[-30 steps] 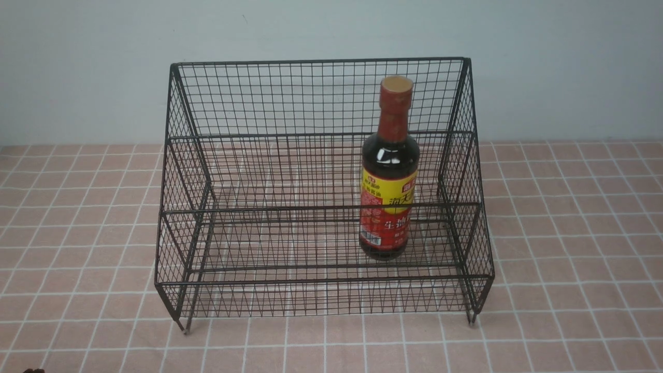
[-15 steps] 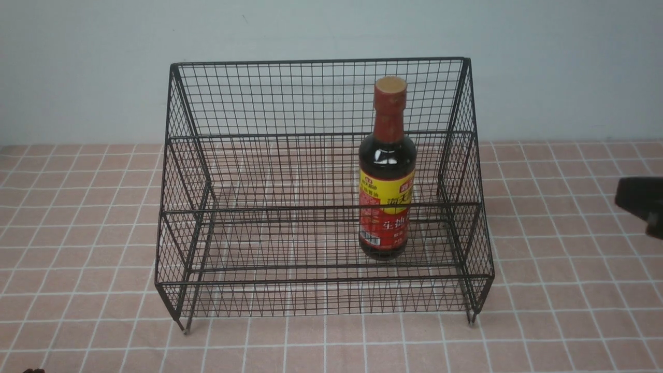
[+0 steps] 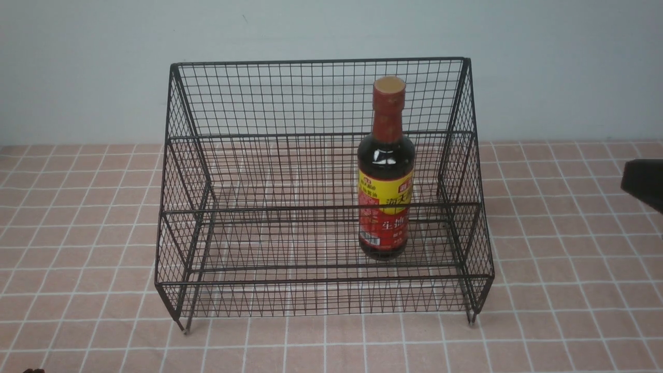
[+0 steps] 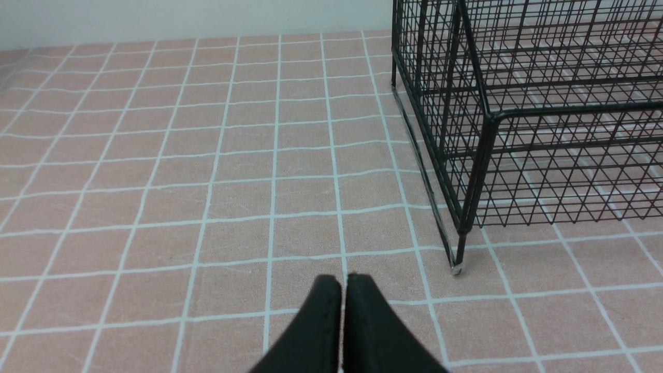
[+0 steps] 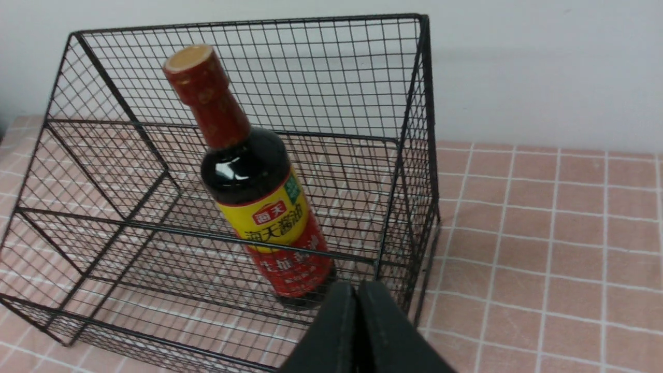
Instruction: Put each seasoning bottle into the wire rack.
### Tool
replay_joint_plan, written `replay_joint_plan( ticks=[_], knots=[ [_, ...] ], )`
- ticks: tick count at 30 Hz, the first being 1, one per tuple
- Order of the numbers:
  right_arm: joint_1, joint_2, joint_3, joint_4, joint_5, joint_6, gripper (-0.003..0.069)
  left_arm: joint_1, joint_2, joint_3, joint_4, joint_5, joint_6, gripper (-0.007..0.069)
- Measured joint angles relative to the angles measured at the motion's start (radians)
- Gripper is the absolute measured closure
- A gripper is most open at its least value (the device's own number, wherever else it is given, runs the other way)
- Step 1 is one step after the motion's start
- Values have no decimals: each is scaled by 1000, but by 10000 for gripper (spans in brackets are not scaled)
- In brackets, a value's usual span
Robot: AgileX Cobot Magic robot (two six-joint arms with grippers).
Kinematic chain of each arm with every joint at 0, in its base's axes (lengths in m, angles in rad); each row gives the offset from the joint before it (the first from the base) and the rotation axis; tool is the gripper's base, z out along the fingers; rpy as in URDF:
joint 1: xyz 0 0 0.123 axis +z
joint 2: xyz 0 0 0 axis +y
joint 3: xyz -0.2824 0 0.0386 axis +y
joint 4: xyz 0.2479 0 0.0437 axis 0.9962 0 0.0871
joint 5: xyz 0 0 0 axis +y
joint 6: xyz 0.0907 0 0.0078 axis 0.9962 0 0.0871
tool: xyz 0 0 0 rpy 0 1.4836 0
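Observation:
The seasoning bottle (image 3: 386, 171) stands upright inside the black wire rack (image 3: 321, 60), on the low shelf near its right side. No gripper touches it. It has a tan cap top, a red neck wrap and a yellow-and-red label. In the right wrist view the bottle (image 5: 243, 166) sits in the rack (image 5: 248, 20), and my right gripper (image 5: 356, 284) is shut and empty, outside the rack's front right corner. A dark part of the right arm (image 3: 645, 181) shows at the front view's right edge. My left gripper (image 4: 344, 277) is shut and empty over the table, left of the rack's front left leg (image 4: 457, 264).
The rack stands on a pink tiled tablecloth (image 3: 570, 290) with white grid lines, close to a pale wall (image 3: 77, 67). The rack's other shelf space holds nothing.
The bottle has shifted slightly left and stands straighter. A dark part of the right arm has come into the front view at the right edge and risen a little.

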Motion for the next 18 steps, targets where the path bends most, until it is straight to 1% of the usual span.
replay_joint_plan(
  ticks=[2,5,7,8,9,12,13,17,18],
  knots=[
    [0,-1,1,-39,-6,0,671,0,0,0,0,0,0,631],
    [-7,-21,24,-125,-58,-1,671,0,0,0,0,0,0,631],
    [-33,-53,52,-162,-100,-3,671,0,0,0,0,0,0,631],
    [-67,-91,86,-187,-145,-2,671,0,0,0,0,0,0,631],
    [-76,-102,96,-189,-149,-2,671,0,0,0,0,0,0,631],
    [-154,-213,204,-201,-209,-3,671,0,0,0,0,0,0,631],
    [-159,-220,212,-202,-209,-3,671,0,0,0,0,0,0,631],
    [-260,-417,422,-204,-241,-1,671,0,0,0,0,0,0,631],
    [-270,-448,459,-206,-241,-1,671,0,0,0,0,0,0,631]
  ],
)
